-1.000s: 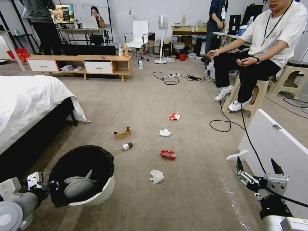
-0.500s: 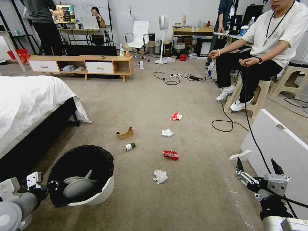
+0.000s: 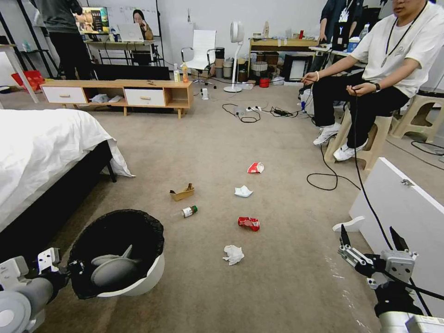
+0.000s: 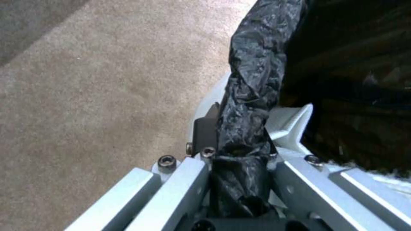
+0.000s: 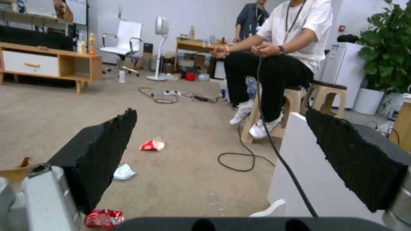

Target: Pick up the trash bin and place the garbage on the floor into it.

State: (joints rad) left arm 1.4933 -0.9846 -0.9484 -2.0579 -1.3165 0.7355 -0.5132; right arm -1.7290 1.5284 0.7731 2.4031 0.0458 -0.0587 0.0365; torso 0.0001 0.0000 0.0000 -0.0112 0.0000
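White plastic trash bin (image 3: 138, 273), black-lined, hangs tilted at lower left, its rim pinched in the left gripper (image 4: 240, 150); likely light, liner slippery. Right gripper (image 3: 370, 240) wide open. Garbage (image 3: 249, 223) lies scattered on carpet ahead.

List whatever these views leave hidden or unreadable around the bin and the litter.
- Trash bin: its base, head view, hidden by its own tilted body.
- Left gripper: fingertips, left wrist view, wrapped by the black bag.
- Bottle: label text, head view, too small.
- Red can: right wrist view, partly behind the right gripper.
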